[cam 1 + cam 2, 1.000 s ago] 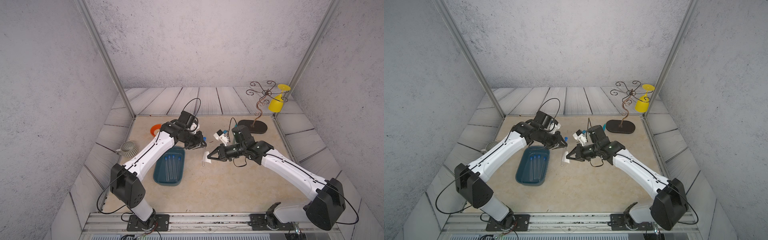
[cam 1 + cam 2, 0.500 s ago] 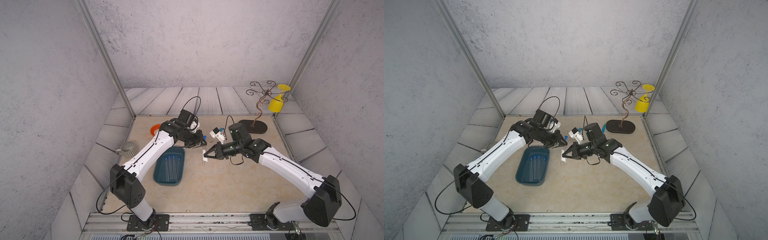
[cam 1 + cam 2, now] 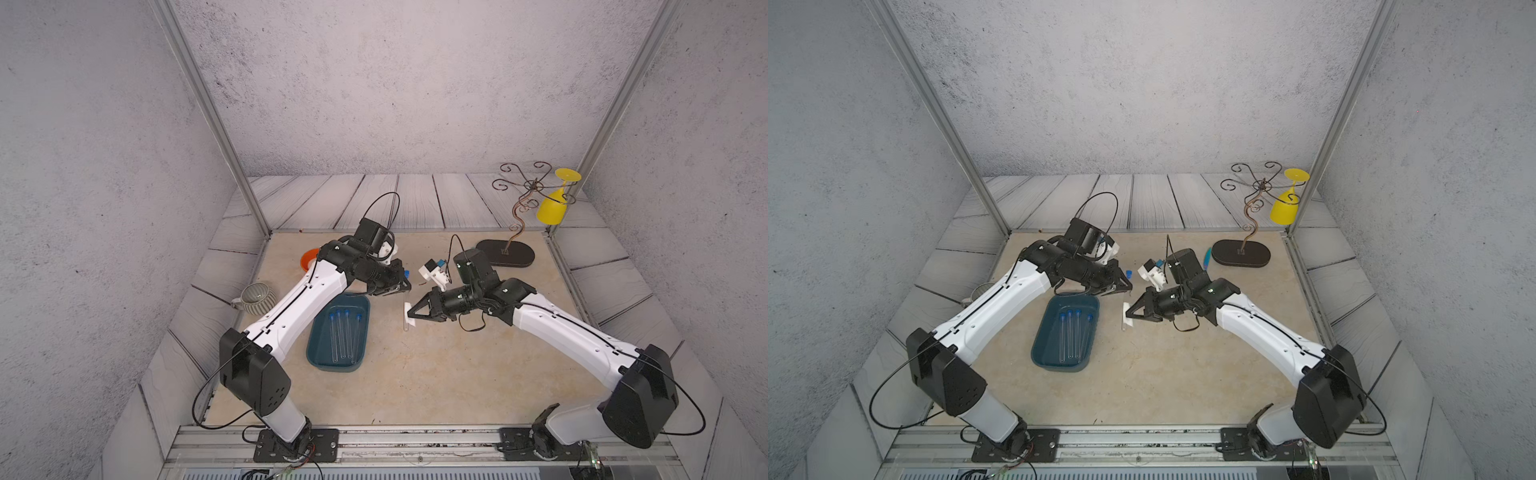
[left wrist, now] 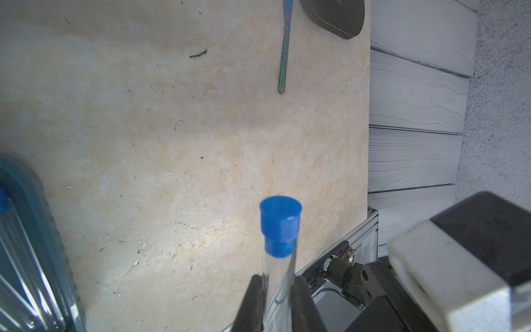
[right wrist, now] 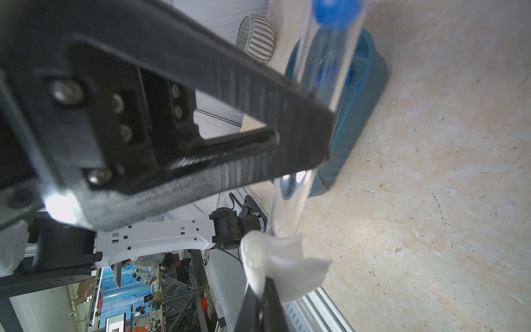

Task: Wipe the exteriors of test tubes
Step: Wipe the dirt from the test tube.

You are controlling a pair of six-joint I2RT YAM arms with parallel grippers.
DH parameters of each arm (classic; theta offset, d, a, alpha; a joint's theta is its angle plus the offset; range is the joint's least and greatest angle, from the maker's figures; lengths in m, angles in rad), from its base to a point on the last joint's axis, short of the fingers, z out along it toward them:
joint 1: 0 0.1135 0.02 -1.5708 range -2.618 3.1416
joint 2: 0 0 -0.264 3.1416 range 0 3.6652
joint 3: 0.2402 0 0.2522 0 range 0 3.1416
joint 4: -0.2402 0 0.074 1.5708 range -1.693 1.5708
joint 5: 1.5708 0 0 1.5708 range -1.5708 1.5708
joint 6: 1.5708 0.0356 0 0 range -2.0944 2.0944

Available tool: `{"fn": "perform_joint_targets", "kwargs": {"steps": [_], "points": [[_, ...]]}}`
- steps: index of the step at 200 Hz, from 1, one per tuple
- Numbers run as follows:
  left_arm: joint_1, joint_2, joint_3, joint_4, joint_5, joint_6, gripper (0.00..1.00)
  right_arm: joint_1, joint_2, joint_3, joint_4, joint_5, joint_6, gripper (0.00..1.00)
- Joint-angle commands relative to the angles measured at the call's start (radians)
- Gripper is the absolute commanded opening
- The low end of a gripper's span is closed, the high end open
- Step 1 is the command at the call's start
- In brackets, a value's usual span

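Observation:
My left gripper (image 3: 401, 288) (image 4: 277, 283) is shut on a clear test tube (image 4: 279, 267) just under its blue cap (image 3: 1128, 274). The tube (image 3: 405, 326) hangs nearly upright over the table. My right gripper (image 3: 412, 312) (image 5: 260, 290) is shut on a folded white wipe (image 5: 283, 263) (image 3: 1126, 312), which lies against the lower part of that tube (image 5: 287, 207). Four more test tubes (image 3: 343, 332) (image 3: 1073, 336) lie side by side in a dark teal tray (image 3: 316, 357) to the left of the grippers.
A striped mug (image 3: 257, 297) and an orange bowl (image 3: 307, 259) sit at the left behind my left arm. A wire stand (image 3: 505, 253) with a yellow glass (image 3: 550, 208) stands at the back right. A teal flat utensil (image 3: 1207, 255) lies next to the stand's base.
My right arm has shifted slightly to the left with the wipe kept against the tube. The left gripper holds the tube about where it was.

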Motion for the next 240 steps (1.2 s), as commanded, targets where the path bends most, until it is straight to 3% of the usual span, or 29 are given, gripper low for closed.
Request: {"fn": "perform_joint_targets", "kwargs": {"steps": [1,74,125,240], "points": [[-0.002,-0.021,0.010,0.009,0.045,-0.004,0.14,-0.002,0.045,0.043,-0.028,0.031,-0.037,0.05],[-0.002,-0.039,-0.009,0.013,0.053,-0.004,0.14,-0.025,0.145,0.166,-0.087,0.034,-0.088,0.05],[-0.002,-0.048,-0.012,0.008,0.046,-0.001,0.14,-0.043,0.139,0.168,-0.108,0.043,-0.102,0.05],[0.000,-0.014,0.027,0.017,0.039,0.001,0.15,-0.044,-0.097,-0.073,-0.102,0.016,-0.058,0.06]]}}
